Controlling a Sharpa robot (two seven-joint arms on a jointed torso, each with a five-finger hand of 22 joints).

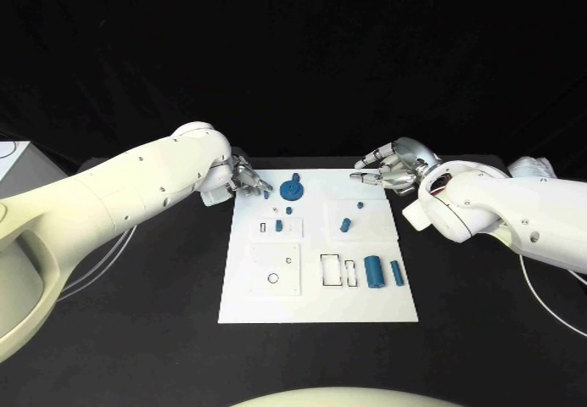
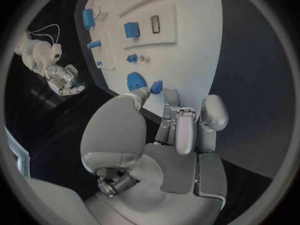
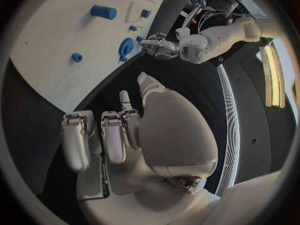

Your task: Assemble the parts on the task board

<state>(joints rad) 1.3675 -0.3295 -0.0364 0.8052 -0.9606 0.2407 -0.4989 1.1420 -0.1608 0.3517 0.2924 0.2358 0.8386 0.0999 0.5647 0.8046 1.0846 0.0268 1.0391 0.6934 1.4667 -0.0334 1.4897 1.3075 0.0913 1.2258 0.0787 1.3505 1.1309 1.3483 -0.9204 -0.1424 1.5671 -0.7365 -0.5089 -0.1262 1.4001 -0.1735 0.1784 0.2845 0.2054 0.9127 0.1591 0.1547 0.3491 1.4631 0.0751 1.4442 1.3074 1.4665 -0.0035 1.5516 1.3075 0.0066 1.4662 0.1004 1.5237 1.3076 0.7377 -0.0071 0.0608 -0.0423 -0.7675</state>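
1. Head view: the left silver many-fingered hand (image 1: 241,181) is seen at the far left corner of the flat white rectangular task board (image 1: 318,307), its fingertips part open at a small blue part (image 1: 268,193) near the board's far edge.
2. In the left wrist view, the same small blue part (image 2: 156,86) is seen at that hand's fingertips, not yet gripped, just beside a larger blue round-topped part (image 2: 135,81).
3. The right silver many-fingered hand (image 1: 394,172) is pictured off the board's far right corner, over the black table (image 1: 147,322); its fingers are apart and lightly curled, and nothing is held in them.
4. The right wrist view shows that hand (image 3: 119,135) above bare tabletop, clear of the board's edge.
5. The larger blue round-topped part (image 1: 293,188) is seen standing near the board's far edge, between the two hands and nearer the left one.
6. Two small blue pegs (image 1: 279,225) (image 1: 346,225) are seen in the board's middle row, each in its own raised white panel.
7. A blue cylinder (image 1: 373,271) and a slimmer blue pin (image 1: 396,272) are shown lying side by side near the board's right edge, beside two dark-outlined rectangular slots (image 1: 332,268).
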